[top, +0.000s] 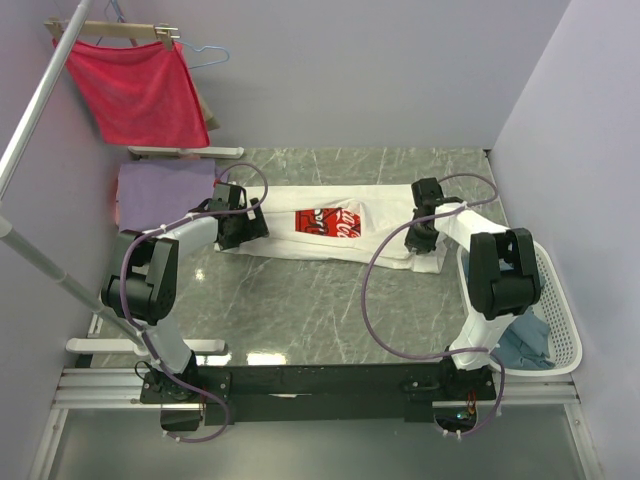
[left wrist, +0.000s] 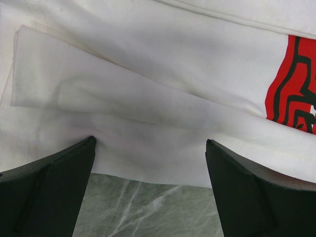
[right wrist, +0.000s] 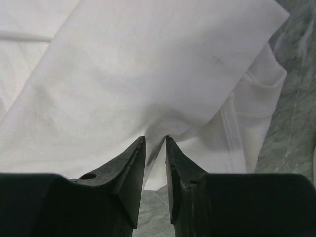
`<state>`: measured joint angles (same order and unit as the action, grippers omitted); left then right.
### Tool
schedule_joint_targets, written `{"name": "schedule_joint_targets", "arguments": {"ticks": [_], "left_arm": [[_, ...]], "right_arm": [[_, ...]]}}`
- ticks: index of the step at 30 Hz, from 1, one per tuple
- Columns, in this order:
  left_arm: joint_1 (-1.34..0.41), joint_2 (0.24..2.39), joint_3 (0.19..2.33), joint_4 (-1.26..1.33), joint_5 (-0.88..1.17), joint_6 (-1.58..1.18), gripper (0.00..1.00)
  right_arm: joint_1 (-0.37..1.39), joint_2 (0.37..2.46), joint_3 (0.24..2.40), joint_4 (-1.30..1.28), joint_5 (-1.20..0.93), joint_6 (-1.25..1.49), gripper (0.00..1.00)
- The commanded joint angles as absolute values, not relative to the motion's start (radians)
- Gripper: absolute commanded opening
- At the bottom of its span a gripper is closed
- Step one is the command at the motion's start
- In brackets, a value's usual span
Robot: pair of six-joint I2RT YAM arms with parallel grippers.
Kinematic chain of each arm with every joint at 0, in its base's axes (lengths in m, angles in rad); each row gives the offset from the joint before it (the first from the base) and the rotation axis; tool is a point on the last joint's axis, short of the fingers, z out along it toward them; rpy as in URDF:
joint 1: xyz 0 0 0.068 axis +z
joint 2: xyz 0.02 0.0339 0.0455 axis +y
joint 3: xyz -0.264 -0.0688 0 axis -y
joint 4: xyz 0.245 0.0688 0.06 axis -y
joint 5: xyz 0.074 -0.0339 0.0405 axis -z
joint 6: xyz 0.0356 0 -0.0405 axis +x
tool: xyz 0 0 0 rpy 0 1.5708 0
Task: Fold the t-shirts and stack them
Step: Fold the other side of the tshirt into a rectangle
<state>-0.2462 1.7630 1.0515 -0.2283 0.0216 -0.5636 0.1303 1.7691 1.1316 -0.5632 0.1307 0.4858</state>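
1. The white t-shirt (top: 330,235) lies spread on the desk (top: 300,320), stretched between the two end effectors. Its red print (top: 328,222) is just right of the left end effector (top: 243,225).
2. The left arm reaches forward, low over the shirt's edge, with its jaws wide apart and gripping nothing.
3. The right end effector (right wrist: 155,140) is narrow, pinching a fold of white cloth.
4. The lavender t-shirt (top: 160,190) lies beyond and left of the left end effector.
5. The grey-blue t-shirt (top: 525,340) sits in the basket (top: 565,320), back and right of the right end effector.
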Motion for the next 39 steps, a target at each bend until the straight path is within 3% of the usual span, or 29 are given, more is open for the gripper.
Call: {"name": "schedule_joint_targets", "arguments": {"ticks": [1, 4, 8, 9, 16, 20, 32, 39], "left_arm": [[-0.252, 1.786, 1.065, -0.233, 0.028, -0.555, 0.99], [-0.252, 1.786, 1.062, -0.233, 0.025, -0.554, 0.99], [-0.252, 1.787, 1.06, -0.232, 0.025, -0.554, 0.99], [-0.252, 1.79, 1.06, -0.235, 0.026, -0.554, 0.99], [-0.252, 1.792, 1.062, -0.235, 0.018, -0.552, 0.99], [-0.252, 1.786, 1.068, -0.235, 0.008, -0.552, 0.99], [-0.252, 1.786, 1.085, -0.258, 0.003, -0.545, 0.99], [-0.252, 1.799, 1.091, -0.258, 0.003, -0.548, 0.99]], "right_arm": [[0.127, 1.789, 1.19, -0.563, 0.158, 0.471, 0.3], [0.127, 1.795, 1.196, -0.568, 0.155, 0.469, 0.25], [0.127, 1.798, 1.197, -0.561, 0.141, 0.46, 0.01], [0.127, 1.798, 1.201, -0.561, 0.137, 0.459, 0.0], [0.136, 1.767, 1.249, -0.577, 0.117, 0.448, 0.0], [0.147, 1.815, 1.383, -0.618, 0.118, 0.44, 0.0], [0.179, 2.146, 1.897, -0.794, 0.101, 0.411, 0.0], [0.215, 2.266, 2.039, -0.841, 0.106, 0.4, 0.0]]}}
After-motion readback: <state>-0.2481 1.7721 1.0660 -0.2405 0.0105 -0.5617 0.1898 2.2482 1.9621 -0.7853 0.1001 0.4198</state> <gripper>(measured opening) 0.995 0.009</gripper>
